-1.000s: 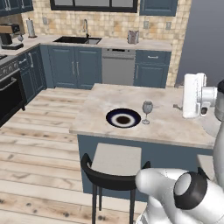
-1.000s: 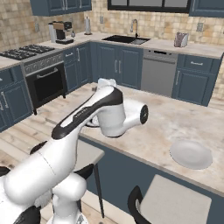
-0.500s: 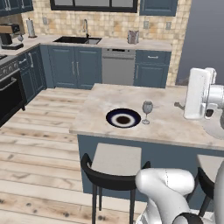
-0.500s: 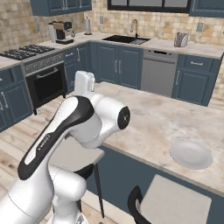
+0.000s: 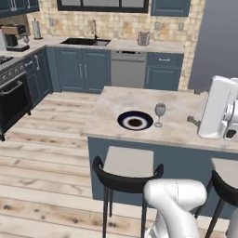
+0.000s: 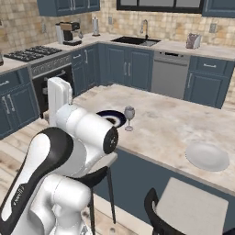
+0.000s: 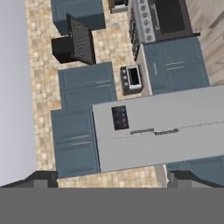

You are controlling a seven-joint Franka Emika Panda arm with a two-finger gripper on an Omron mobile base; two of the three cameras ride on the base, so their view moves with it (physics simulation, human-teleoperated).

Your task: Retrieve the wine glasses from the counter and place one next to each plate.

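One wine glass (image 5: 159,112) (image 6: 129,114) stands upright on the island top, just right of the dark plate (image 5: 135,122) with the white ring. The pale plate (image 6: 207,155) lies alone near the island's front edge, farther right. The counter (image 5: 139,45) (image 6: 176,46) with its sink runs along the back wall. My arm's white link (image 5: 216,113) (image 6: 59,94) stands upright at the island's near side, apart from the glass. In the hand view my gripper (image 7: 113,178) is open with nothing between its tips, facing a far wall of cabinets.
Two black-backed stools (image 5: 125,167) (image 6: 183,206) stand at the island's front. A toaster (image 5: 143,38) sits on the back counter and a coffee machine (image 5: 14,37) by the stove. The rolled hand view holds a steel fridge (image 7: 157,131) and navy cabinets (image 7: 76,127).
My arm has swung round and its upper link has come upright, moving off the island's middle in the right base view. The glass and both plates have stayed put.
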